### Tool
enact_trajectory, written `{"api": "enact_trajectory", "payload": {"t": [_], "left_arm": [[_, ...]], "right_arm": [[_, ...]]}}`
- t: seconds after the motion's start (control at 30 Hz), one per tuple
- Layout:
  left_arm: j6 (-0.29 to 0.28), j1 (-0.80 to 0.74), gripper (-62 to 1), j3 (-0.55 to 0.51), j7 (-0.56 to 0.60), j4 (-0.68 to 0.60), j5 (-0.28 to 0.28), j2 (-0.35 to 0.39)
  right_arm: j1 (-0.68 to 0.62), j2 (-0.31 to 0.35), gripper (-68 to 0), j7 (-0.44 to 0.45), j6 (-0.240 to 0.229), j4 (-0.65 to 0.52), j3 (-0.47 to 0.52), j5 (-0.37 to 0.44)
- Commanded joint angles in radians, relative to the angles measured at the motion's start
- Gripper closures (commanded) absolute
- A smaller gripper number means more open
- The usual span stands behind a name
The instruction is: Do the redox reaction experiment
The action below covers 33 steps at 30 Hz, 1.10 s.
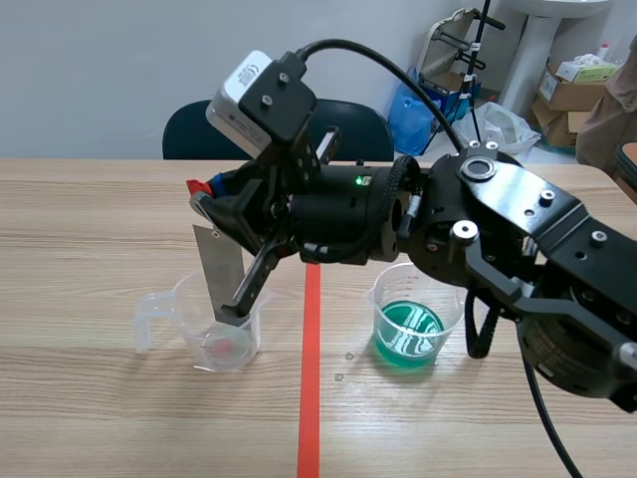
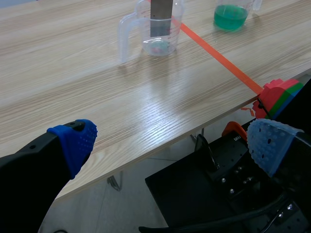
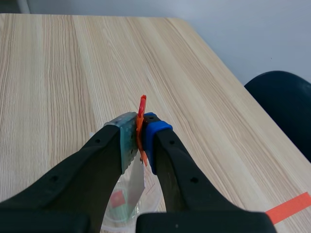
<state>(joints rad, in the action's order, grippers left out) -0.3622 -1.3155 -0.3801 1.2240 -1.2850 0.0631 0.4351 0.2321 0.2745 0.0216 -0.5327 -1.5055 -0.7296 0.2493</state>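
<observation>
My right gripper [image 1: 211, 199] comes across from the right and is shut on a small red clip [image 3: 142, 104]. A grey metal strip [image 1: 219, 271] hangs from the clip, its lower end inside a clear handled beaker [image 1: 164, 324] left of the tape line. Seen past the right gripper [image 3: 138, 133], the strip [image 3: 133, 187] drops into the beaker [image 3: 153, 206] directly beneath. A second clear beaker [image 1: 453, 319] holding green liquid stands right of the line. My left gripper [image 2: 172, 141] is open, off the table's front edge, far from both beakers [image 2: 129, 29] [image 2: 231, 14].
An orange-red tape line [image 1: 311, 388] runs down the table between the beakers. A dark chair [image 1: 194, 129] stands behind the table, with boxes and bags at the back right. Below the left gripper are black equipment [image 2: 218, 174] and a red, green and blue object [image 2: 281, 93].
</observation>
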Motion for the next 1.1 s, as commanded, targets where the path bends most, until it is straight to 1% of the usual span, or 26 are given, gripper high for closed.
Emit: {"api": "enact_trajectory", "payload": {"t": [0.0, 0.07, 0.23, 0.27, 0.37, 0.53, 0.73, 0.83, 0.93, 1.07], "left_arm": [[0.001, -0.001, -62.3, -0.002, 0.014, -0.011, -0.003, -0.002], [0.001, -0.001, -62.3, -0.002, 0.014, -0.011, -0.003, -0.002], [0.001, -0.001, -62.3, -0.002, 0.014, -0.011, -0.003, -0.002], [0.001, -0.001, -62.3, -0.002, 0.014, -0.011, -0.003, -0.002], [0.001, -0.001, -62.3, -0.002, 0.014, -0.011, -0.003, -0.002], [0.001, -0.001, -62.3, -0.002, 0.014, -0.011, -0.003, -0.002], [0.001, -0.001, -62.3, -0.002, 0.014, -0.011, -0.003, -0.002], [0.001, -0.001, -62.3, -0.002, 0.014, -0.011, -0.003, -0.002], [0.001, -0.001, -62.3, -0.002, 0.014, -0.011, -0.003, -0.002], [0.001, -0.001, -62.3, -0.002, 0.014, -0.011, -0.003, -0.002]], "right_arm": [[0.020, -0.004, -0.6, 0.042, -0.014, -0.001, -0.002, -0.002], [0.020, -0.003, -0.6, 0.073, -0.042, 0.011, -0.002, -0.023], [0.023, -0.018, -0.6, 0.083, -0.045, 0.045, -0.002, -0.052], [0.025, -0.023, -0.6, 0.087, -0.045, 0.053, -0.003, -0.068], [0.037, -0.041, -0.6, 0.130, -0.044, 0.089, -0.003, -0.111], [0.064, -0.062, -0.6, 0.145, -0.045, 0.132, -0.003, -0.116], [0.081, -0.070, -0.6, 0.155, -0.047, 0.133, -0.004, -0.116], [0.086, -0.070, -0.6, 0.153, -0.066, 0.133, -0.005, -0.116], [0.084, -0.070, -0.6, 0.153, -0.071, 0.133, -0.005, -0.143], [0.084, -0.069, -0.6, 0.154, -0.071, 0.133, -0.005, -0.150]]}}
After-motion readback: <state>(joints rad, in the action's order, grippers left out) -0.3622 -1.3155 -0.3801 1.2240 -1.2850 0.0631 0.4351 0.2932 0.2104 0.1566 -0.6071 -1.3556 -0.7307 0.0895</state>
